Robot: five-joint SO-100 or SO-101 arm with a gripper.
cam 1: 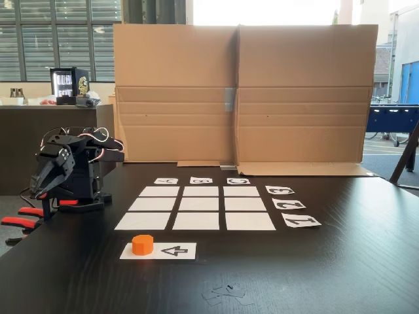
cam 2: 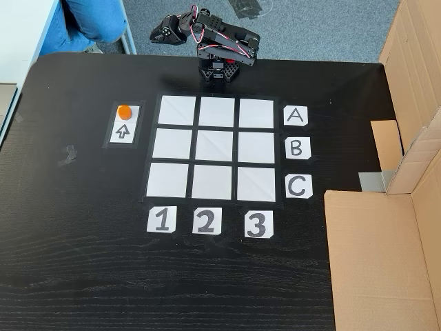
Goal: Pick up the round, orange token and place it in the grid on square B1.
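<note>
The arm sits folded on its base at the table's edge, upper links doubled back, the gripper (cam 1: 40, 186) drooping downward off to one side, beyond the table edge in a fixed view (cam 2: 157, 33). Its fingers appear drawn together, though too dark to be certain, and nothing is held between them.

The table (cam 2: 83, 276) is black wood grain; a cardboard screen (cam 1: 242, 98) stands along its far side, with windows and a counter behind.

The token (cam 1: 142, 244) rests on the white arrow strip (cam 1: 177, 251), well apart from the gripper, with nothing touching it. The grid (cam 2: 216, 148) lies directly in front of the arm's base. Square B1 (cam 2: 171, 144) is the middle paper of the column nearest the token, bare, closer to the gripper than the number labels (cam 2: 204, 221).
</note>
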